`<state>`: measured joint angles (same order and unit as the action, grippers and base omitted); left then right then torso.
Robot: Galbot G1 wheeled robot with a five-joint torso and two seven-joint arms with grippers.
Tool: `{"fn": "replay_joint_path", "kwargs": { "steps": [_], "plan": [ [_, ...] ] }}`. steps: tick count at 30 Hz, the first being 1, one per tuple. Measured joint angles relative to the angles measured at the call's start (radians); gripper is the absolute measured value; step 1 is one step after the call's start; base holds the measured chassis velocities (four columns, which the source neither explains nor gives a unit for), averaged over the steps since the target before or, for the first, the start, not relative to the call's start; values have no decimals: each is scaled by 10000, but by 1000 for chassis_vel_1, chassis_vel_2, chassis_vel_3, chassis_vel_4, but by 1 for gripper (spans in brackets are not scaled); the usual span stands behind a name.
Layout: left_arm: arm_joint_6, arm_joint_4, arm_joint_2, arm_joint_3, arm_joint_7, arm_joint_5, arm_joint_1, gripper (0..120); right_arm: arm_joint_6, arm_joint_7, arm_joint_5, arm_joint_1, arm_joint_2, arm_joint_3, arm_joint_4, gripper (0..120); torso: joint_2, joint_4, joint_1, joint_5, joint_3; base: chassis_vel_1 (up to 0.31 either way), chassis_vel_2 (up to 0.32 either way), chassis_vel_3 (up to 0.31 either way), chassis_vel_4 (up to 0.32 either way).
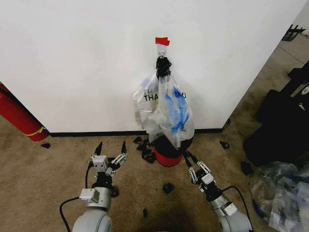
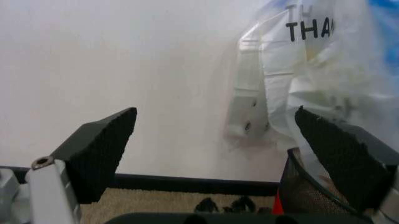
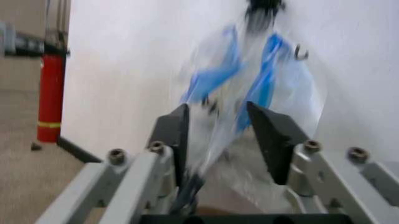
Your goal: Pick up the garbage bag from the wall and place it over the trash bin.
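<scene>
Tan carpet (image 1: 43, 174) under trash bin (image 1: 168, 155), scattered black scraps (image 1: 168, 187), plastic heap (image 1: 282, 193).

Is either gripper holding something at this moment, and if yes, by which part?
Nothing is held. The left gripper is open, beside the bags. The right gripper is open around the lower part of the thin see-through garbage bag with blue patches, not yet closed.

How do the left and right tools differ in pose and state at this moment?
The left tool stands spread wide open over bare carpet, apart from the garbage bag; the right tool is narrower, low beside the trash bin, with the bag's film between its fingers, not clamped. The left points at the wall; the right angles toward the bag. Both are open.
</scene>
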<state>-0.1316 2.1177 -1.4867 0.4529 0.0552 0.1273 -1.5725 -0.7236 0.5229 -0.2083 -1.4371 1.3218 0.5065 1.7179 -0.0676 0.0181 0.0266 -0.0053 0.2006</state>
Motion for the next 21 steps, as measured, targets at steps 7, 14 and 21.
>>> {"fn": "replay_joint_path", "kwargs": {
  "steps": [7, 14, 21],
  "plan": [
    [-85, -49, -115, -7, -1, -87, -43, 100, 384, -1727, 638, 729, -83, -316, 3, 65, 0, 0, 0, 2, 0, 0, 0, 0, 0],
    [-88, -155, -97, 18, -2, -144, -1, 100, 625, -2489, 2121, 2126, -69, -689, -765, 88, 2, 0, 0, 2, 1, 0, 0, 0, 0],
    [-74, -246, -69, 243, 2, -144, 81, 100, 778, -3196, 3612, 3346, -27, -812, -1522, 90, 2, 0, 0, 1, 1, 0, 0, 0, 0]
  ]
}}
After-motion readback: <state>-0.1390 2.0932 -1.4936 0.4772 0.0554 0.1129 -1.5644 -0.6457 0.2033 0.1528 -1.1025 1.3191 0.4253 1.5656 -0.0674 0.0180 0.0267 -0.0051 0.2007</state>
